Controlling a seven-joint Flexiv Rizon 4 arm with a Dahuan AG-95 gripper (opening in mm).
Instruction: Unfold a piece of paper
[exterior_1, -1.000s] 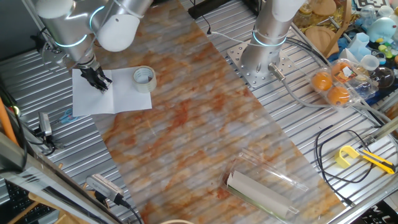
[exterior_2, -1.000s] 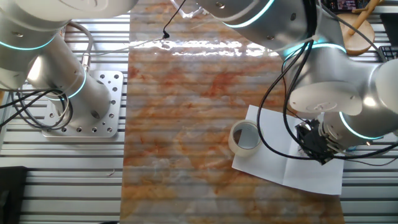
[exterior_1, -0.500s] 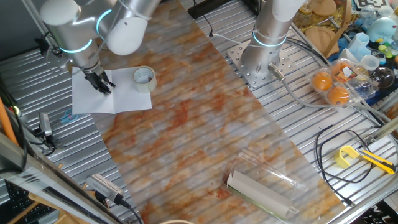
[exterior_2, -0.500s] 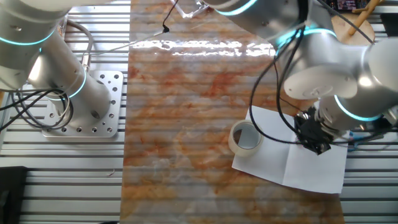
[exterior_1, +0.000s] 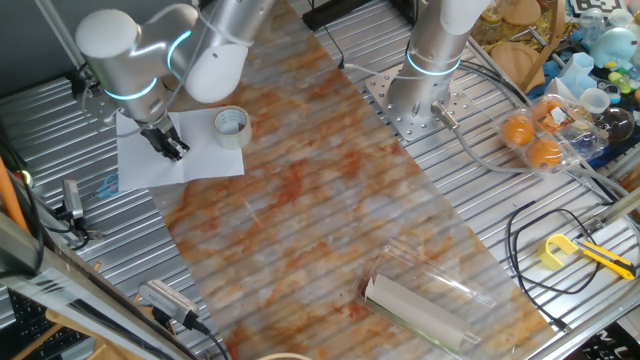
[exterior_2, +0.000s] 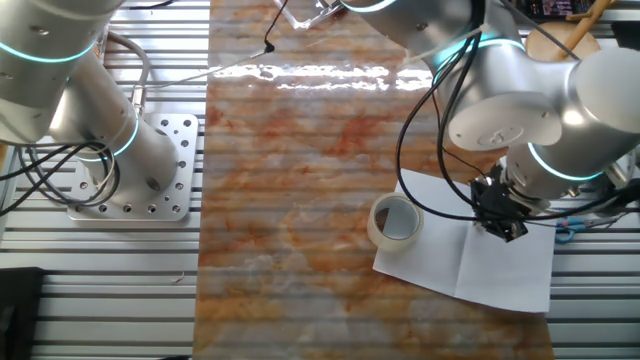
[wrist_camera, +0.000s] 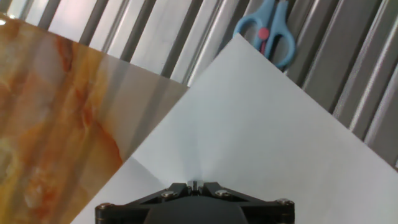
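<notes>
The piece of paper (exterior_1: 205, 160) is a plain white sheet lying open and flat, mostly on the marbled mat, with one corner over the metal slats. It also shows in the other fixed view (exterior_2: 500, 275), with a crease across its middle, and in the hand view (wrist_camera: 261, 124). My gripper (exterior_1: 172, 150) points down over the half of the sheet away from the tape roll (exterior_1: 232, 127). It also shows in the other fixed view (exterior_2: 503, 222). In the hand view the gripper (wrist_camera: 194, 184) has its jaws together, tips at or just above the sheet, with nothing visibly pinched.
The clear tape roll (exterior_2: 395, 220) stands on the paper's mat-side corner. Blue scissors (wrist_camera: 270, 37) lie on the slats just past the paper's far corner. A rolled greyish sheet in clear plastic (exterior_1: 420, 305) lies at the mat's near end. A second arm's base (exterior_1: 425, 85) stands behind.
My gripper has slid across the sheet's outer half, away from the tape roll, staying shut. The paper and the tape roll have not moved.
</notes>
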